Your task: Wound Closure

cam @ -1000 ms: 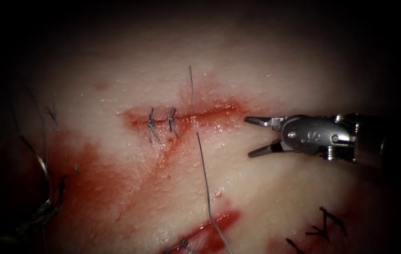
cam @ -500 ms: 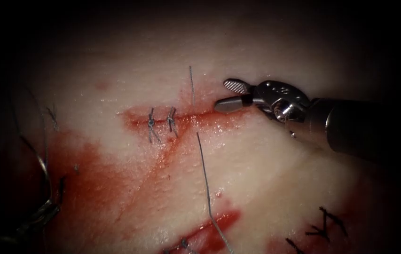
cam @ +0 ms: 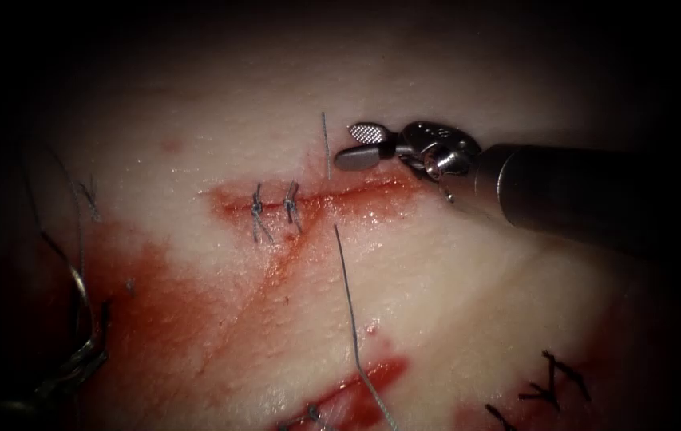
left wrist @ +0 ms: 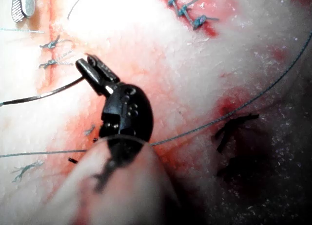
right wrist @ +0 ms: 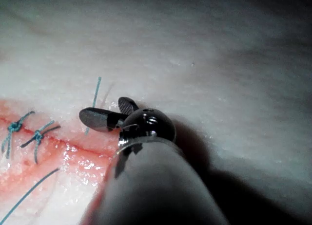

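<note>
Above the cut, right side: the right end effector (cam: 354, 144) hovers just over the tissue (cam: 468, 303), with its shaft coming in from the right.
Right end effector state: both jaws are spread apart and hold nothing. The short upright thread end (cam: 326, 145) stands just to the left of the tips and is not touched.
Left end effector (left wrist: 90, 67): it sits low in the dark, far to the left of the cut. Its jaws are closed on the needle (left wrist: 44, 93), seemingly near one end.
Needle: it is out of the tissue and curves up from the left tool, well to the left of the cut (cam: 356, 191).
Thread: the long tail (cam: 350, 311) runs down from just below the cut toward the lower edge.
Stitches: two knotted stitches (cam: 273, 209) cross the left part of the cut, and the right part is unstitched.
Red fluid (cam: 156, 319): it spreads below and to the left of the cut.
</note>
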You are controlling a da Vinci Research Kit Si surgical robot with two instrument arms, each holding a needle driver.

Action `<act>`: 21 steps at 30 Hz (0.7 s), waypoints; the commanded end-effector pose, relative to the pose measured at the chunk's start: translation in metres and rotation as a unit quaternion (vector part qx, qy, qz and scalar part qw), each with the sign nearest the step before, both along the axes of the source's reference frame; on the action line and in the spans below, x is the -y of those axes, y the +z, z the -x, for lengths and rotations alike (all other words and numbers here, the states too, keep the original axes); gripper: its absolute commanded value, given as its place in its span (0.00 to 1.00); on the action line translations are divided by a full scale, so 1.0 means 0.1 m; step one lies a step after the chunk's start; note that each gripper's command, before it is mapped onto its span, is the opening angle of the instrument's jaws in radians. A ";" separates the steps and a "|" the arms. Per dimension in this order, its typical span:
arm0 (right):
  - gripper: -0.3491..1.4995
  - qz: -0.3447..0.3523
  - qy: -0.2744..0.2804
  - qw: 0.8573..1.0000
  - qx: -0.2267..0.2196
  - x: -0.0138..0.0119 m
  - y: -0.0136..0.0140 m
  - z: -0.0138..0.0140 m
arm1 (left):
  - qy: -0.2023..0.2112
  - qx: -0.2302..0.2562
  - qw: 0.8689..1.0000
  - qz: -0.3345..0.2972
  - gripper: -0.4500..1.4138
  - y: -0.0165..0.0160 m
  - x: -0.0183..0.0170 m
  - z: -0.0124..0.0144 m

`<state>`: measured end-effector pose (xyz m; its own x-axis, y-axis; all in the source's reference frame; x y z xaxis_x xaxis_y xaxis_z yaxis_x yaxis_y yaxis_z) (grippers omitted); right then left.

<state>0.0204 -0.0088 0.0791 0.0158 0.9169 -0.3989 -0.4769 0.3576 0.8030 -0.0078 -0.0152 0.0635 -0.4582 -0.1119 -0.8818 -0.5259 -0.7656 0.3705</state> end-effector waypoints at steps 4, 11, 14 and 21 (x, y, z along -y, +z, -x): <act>0.65 -0.015 0.006 1.000 -0.014 -0.009 0.020 -0.023 | 0.000 0.000 1.000 0.001 0.00 0.006 -0.004 0.005; 0.48 -0.030 -0.008 0.999 -0.035 -0.004 0.035 -0.031 | 0.000 0.000 1.000 0.001 0.00 0.006 -0.004 0.005; 0.00 -0.006 -0.029 0.999 -0.035 -0.006 0.031 -0.035 | 0.001 0.000 1.000 0.000 0.00 0.006 -0.004 0.005; 0.00 0.071 -0.049 0.995 -0.046 -0.010 0.019 -0.044 | 0.002 0.000 1.000 0.001 0.00 0.006 -0.004 0.005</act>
